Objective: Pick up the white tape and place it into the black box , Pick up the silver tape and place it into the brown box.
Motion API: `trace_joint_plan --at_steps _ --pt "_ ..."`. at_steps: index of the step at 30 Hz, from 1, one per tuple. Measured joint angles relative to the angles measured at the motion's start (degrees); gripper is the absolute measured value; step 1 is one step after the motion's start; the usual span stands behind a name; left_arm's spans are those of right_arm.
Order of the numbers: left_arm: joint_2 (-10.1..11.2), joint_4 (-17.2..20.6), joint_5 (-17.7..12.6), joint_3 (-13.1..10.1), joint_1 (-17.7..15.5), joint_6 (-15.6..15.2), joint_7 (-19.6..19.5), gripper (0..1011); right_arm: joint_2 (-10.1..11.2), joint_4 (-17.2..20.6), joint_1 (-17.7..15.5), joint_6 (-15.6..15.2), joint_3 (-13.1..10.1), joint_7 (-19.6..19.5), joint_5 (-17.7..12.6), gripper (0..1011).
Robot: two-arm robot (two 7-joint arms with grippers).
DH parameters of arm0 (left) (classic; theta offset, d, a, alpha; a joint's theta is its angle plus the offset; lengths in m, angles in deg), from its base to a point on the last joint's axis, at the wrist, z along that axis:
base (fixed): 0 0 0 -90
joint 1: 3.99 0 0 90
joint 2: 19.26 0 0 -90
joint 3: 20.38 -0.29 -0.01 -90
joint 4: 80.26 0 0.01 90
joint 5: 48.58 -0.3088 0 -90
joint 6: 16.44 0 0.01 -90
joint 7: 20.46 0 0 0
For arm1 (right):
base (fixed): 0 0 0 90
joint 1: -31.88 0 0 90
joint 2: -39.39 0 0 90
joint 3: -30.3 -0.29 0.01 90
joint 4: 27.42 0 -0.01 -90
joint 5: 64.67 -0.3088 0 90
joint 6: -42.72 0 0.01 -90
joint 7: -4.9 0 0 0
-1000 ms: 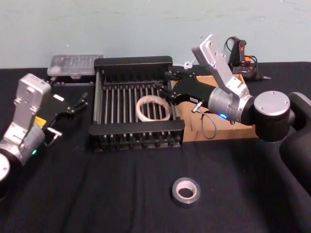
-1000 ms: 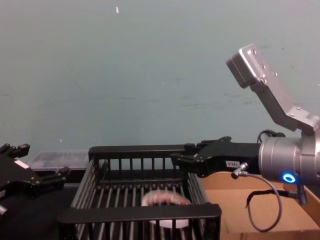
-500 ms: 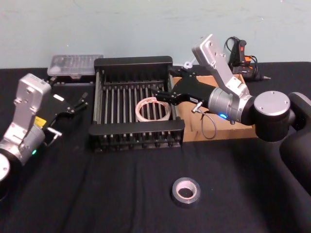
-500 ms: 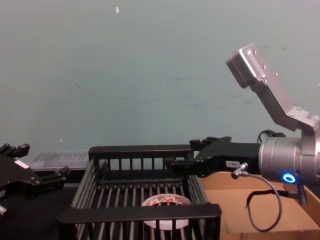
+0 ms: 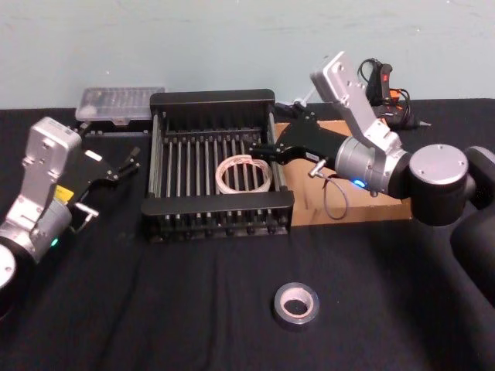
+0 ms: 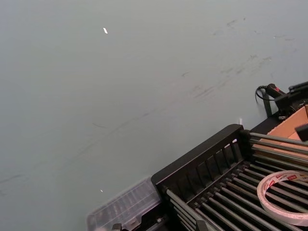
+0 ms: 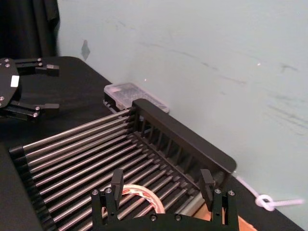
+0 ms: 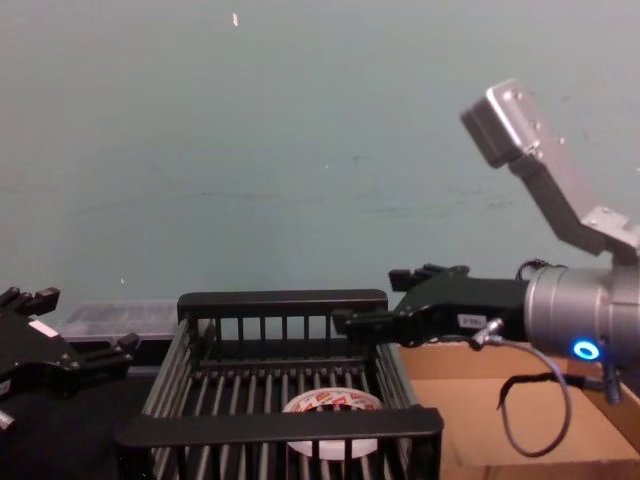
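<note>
The white tape (image 5: pixel 244 175) lies flat on the ribbed bottom of the black box (image 5: pixel 216 205), toward its right side; the chest view shows the white tape (image 8: pixel 333 403) behind the front rim of the black box (image 8: pixel 280 428). My right gripper (image 5: pixel 278 133) hovers open and empty over the box's right rim, above the tape. In the right wrist view the right gripper (image 7: pixel 161 182) has its fingers wide apart over the white tape (image 7: pixel 139 196). The silver tape (image 5: pixel 297 304) rests on the black cloth near the front. The brown box (image 5: pixel 371 210) lies under the right arm. My left gripper (image 5: pixel 116 162) is parked open at the left.
A clear plastic case (image 5: pixel 120 103) lies behind the black box's left corner. A black tool with cables (image 5: pixel 384 86) and a white cord (image 5: pixel 302 99) lie at the back right. Black cloth (image 5: pixel 155 309) covers the table.
The right gripper's fingers have spread wide and the arm has drawn slightly up and to the right. The white tape dropped and now lies still in the black box.
</note>
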Motion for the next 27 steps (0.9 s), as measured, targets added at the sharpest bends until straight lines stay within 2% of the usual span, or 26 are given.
trace_joint_plan --at_steps 6,8,9,14,17,18,19,27 --pt "0.0 0.0 0.0 0.0 0.0 0.0 0.0 1001 2.07 4.79 -2.28 -1.75 -1.51 -0.81 -0.63 1002" --pt "0.0 0.0 0.0 0.0 0.0 0.0 0.0 1002 3.65 7.44 -3.77 -2.71 -2.3 -0.83 -1.08 1002" --pt "0.0 0.0 0.0 0.0 0.0 0.0 0.0 1001 3.65 7.44 -3.77 -2.71 -2.3 -0.83 -1.08 1002" --pt "0.0 0.0 0.0 0.0 0.0 0.0 0.0 1001 8.65 14.64 -8.06 -5.36 -4.13 -0.41 -2.21 1002" --pt "0.0 0.0 0.0 0.0 0.0 0.0 0.0 1001 10.62 17.21 -9.76 -6.52 -4.8 -0.15 -2.65 1002" --pt "0.0 0.0 0.0 0.0 0.0 0.0 0.0 1001 10.62 17.21 -9.76 -6.52 -4.8 -0.15 -2.65 1002" --pt "0.0 0.0 0.0 0.0 0.0 0.0 0.0 1001 13.02 20.26 -11.98 -8.08 -5.72 0.15 -3.51 1002" --pt "0.0 0.0 0.0 0.0 0.0 0.0 0.0 1001 18.31 27.07 -18.1 -11.78 -8.55 0.87 -7.3 1002"
